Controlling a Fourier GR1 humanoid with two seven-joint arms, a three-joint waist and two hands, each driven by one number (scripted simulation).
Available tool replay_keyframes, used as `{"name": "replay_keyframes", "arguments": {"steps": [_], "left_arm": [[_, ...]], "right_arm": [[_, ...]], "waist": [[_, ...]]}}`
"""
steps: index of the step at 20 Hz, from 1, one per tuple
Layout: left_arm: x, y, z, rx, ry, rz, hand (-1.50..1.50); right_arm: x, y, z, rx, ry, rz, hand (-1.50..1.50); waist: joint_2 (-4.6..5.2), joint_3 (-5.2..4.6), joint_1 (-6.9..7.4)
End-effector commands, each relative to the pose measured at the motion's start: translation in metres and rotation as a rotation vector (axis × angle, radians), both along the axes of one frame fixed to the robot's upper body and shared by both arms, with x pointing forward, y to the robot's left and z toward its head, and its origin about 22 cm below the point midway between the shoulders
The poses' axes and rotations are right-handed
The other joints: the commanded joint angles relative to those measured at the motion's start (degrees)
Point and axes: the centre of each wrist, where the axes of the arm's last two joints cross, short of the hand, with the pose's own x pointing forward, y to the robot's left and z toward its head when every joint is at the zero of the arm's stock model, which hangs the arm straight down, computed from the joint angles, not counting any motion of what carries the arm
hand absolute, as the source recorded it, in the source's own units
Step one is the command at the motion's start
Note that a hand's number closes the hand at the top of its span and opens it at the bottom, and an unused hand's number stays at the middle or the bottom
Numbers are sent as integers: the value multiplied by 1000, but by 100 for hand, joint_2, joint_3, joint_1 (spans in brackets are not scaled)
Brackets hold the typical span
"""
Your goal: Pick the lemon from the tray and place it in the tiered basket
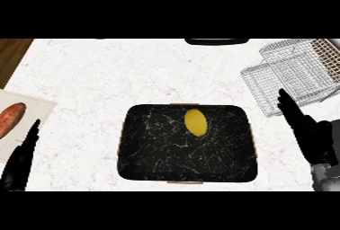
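Note:
A yellow lemon (195, 121) lies on the far middle part of a black marbled tray (153, 157) in the centre of the counter. The white wire tiered basket (295, 74) stands at the far right. My right hand (310, 134) is at the right edge, just right of the tray and below the basket, fingers straight and pointing away, holding nothing. At the lower left edge my left hand (20, 164) rests open, fingers up, apart from the tray.
A white cutting board (30, 110) at the left edge carries a reddish sweet potato (10, 117). A dark object (216, 41) shows at the counter's far edge. Wooden floor shows at the top left corner.

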Motion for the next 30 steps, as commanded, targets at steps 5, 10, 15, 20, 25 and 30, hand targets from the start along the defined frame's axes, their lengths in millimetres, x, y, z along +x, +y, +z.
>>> {"name": "replay_keyframes", "arguments": {"steps": [5, 10, 15, 20, 25, 30], "left_arm": [[60, -30, 53, -20, -297, -178, 0], [50, -49, 49, -86, -316, -223, 0], [65, -49, 59, -105, -312, -252, 0], [67, -50, 61, -109, -299, -245, 0], [76, -53, 61, -110, -314, -268, 0], [79, -63, 60, -110, -322, -286, 0]], "right_arm": [[28, 71, 21, 364, -195, -22, 150], [-2, 37, -39, 85, -41, -612, -150], [-17, 91, 6, 79, -151, -613, -150], [-27, 65, 39, -186, 69, -347, -150], [-13, 76, 86, -390, 229, -175, -150], [24, 115, 138, -423, 324, -165, -150]], "waist": [[-29, -143, 9], [-70, -176, -105], [-64, -156, -6], [-82, -171, 34], [-60, -176, 101], [-41, -159, 196]]}}
